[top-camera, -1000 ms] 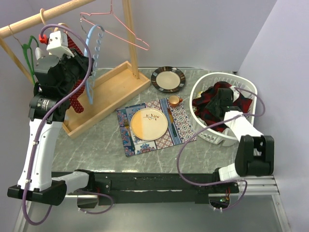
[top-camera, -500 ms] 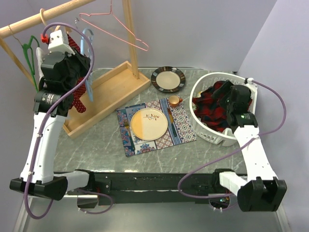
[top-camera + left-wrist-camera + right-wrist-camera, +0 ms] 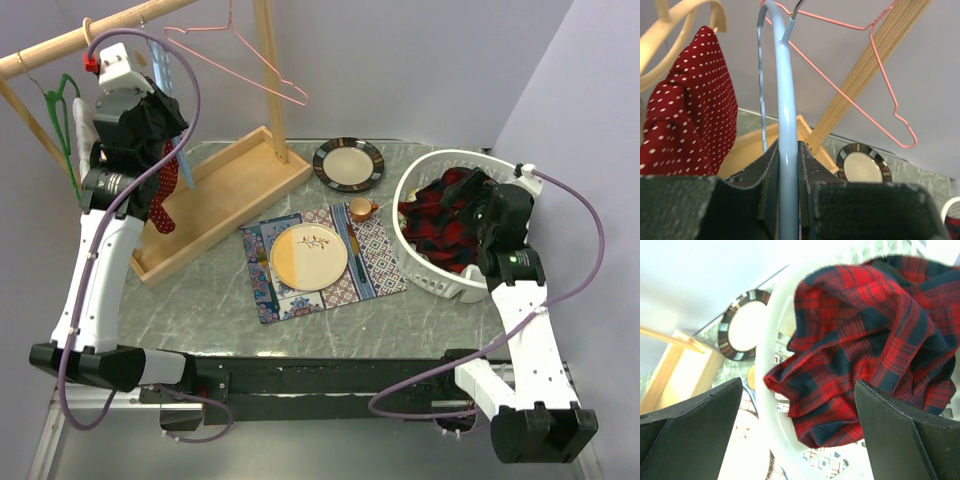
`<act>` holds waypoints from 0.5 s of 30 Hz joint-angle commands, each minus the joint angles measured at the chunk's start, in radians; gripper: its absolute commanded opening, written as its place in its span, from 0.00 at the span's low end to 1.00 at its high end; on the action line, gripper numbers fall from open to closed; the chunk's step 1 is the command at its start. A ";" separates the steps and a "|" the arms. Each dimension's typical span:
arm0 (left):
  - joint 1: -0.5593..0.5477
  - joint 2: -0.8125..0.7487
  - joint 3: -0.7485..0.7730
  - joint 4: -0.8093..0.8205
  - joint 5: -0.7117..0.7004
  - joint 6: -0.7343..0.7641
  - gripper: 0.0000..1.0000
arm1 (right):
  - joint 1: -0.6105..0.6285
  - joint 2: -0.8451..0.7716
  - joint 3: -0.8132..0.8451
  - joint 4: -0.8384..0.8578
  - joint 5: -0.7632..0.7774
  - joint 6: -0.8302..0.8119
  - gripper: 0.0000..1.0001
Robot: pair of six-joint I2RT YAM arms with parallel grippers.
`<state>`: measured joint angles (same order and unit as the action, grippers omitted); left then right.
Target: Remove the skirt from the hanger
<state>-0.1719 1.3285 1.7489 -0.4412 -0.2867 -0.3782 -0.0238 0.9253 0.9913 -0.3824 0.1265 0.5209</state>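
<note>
A red and navy plaid skirt (image 3: 440, 218) lies bunched in the white laundry basket (image 3: 425, 170) at the right; it also shows in the right wrist view (image 3: 865, 340). My right gripper (image 3: 482, 203) is open and empty, above the basket's near side (image 3: 800, 435). My left gripper (image 3: 160, 125) is shut on a bare light blue plastic hanger (image 3: 785, 100) held up near the wooden rail (image 3: 60, 45). The hanger (image 3: 184, 160) carries no cloth. A red white-dotted cloth (image 3: 690, 110) hangs beside it from a cream hanger (image 3: 680, 15).
A pink wire hanger (image 3: 250, 55) and a green hanger (image 3: 60, 110) hang on the rail. The rack's wooden tray base (image 3: 235, 190) stands at the left. A patterned mat with a plate (image 3: 308, 257), an orange cup (image 3: 360, 208) and a dark-rimmed plate (image 3: 348, 164) lie mid-table.
My left gripper has moved level near the rail with the blue hanger. My right arm has drawn back and up from the basket, with the skirt left inside.
</note>
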 commanded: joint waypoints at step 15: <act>0.002 0.262 0.323 0.096 -0.078 0.078 0.01 | 0.010 -0.043 0.101 0.002 -0.036 -0.033 1.00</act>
<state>-0.1715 1.5127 1.9430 -0.3668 -0.3645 -0.3222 -0.0216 0.9089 1.0168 -0.3840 0.1024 0.4995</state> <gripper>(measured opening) 0.194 0.998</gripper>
